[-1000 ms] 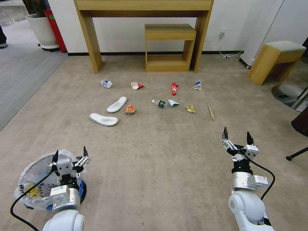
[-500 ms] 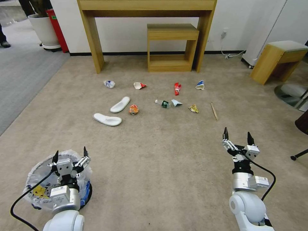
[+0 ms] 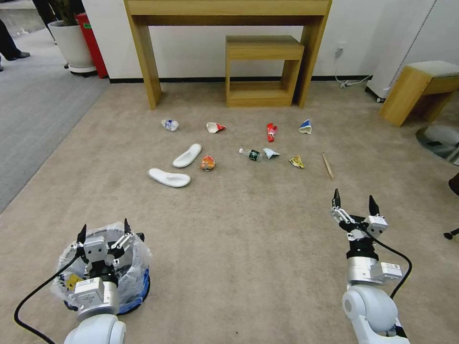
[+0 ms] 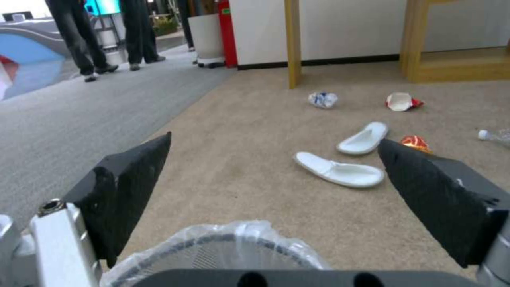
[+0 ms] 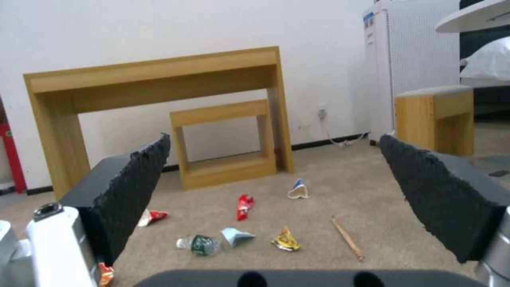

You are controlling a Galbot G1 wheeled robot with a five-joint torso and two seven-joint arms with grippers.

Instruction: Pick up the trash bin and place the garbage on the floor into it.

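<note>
The trash bin (image 3: pixel 136 260), lined with a crinkly white bag, stands on the beige floor (image 3: pixel 248 239) at near left. My left gripper (image 3: pixel 104 230) hovers open just above its rim (image 4: pixel 223 241). My right gripper (image 3: pixel 354 200) is open at near right, holding nothing. The garbage lies farther ahead: two white slippers (image 3: pixel 169 177) (image 4: pixel 340 172), an orange wrapper (image 3: pixel 207 163), a small bottle (image 3: pixel 250 153) (image 5: pixel 199 244), a yellow wrapper (image 3: pixel 296 161), a wooden stick (image 3: pixel 327 166), a red wrapper (image 3: pixel 271 132) and crushed cups (image 3: pixel 215 127) (image 3: pixel 306 127) (image 3: pixel 170 125).
A wooden desk (image 3: pixel 143 62) with a low wooden shelf (image 3: pixel 263 71) under it stands against the back wall. A wooden stool (image 3: pixel 416 86) is at the right, a chair base (image 3: pixel 452 234) at the right edge. Grey carpet (image 3: pixel 33 110) and a white planter (image 3: pixel 71 43) lie left.
The whole picture has slid to the right, so the camera has moved. The trash bin now lies more directly under my left gripper. Both arms keep their pose.
</note>
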